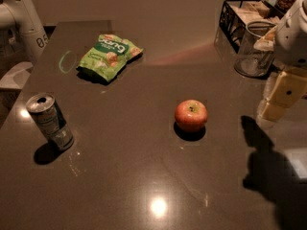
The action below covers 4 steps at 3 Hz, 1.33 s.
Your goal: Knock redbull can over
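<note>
The redbull can (49, 121) is a slim silver-and-blue can with a silver pull-tab top. It stands upright near the left edge of the dark table (144, 176). My gripper (280, 97) hangs at the far right, above the table, with pale yellow fingers (274, 110) pointing down. It is far from the can, with the red apple (191, 115) between them. The gripper holds nothing.
A green snack bag (108, 55) lies at the back left. A clear glass jar (254, 49) and a black wire basket (240, 18) stand at the back right. A white arm segment (24, 18) rises at the far left.
</note>
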Motion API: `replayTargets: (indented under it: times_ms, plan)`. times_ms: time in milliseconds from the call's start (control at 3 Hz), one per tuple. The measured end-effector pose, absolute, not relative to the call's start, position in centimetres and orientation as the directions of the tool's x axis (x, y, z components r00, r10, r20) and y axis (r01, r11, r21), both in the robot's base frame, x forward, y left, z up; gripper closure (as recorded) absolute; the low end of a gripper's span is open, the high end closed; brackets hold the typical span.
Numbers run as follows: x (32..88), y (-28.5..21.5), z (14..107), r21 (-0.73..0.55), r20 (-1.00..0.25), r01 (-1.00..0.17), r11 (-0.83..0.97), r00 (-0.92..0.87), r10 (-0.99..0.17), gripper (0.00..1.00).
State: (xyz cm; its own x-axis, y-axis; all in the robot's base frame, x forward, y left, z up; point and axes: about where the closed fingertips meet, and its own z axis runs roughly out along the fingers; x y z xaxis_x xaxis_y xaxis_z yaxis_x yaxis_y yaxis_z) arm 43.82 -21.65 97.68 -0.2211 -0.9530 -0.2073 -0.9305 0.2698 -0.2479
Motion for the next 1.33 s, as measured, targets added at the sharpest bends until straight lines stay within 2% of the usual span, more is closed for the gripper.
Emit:
replayTargets:
  times_ms: [333, 667, 1333]
  plan:
    - [43.8, -21.6, 97.7, -0.248, -0.207, -0.930, 0.270, -0.221, -0.953, 0.00]
    - [44.7, -19.9, 98.1, -0.237, -0.275, -0.938, 0.254, -0.186, -0.943, 0.00]
    - [46.5, -11.3, 99.3, -0.231, -0.478, -0.960, 0.159, -0.031, -0.878, 0.00]
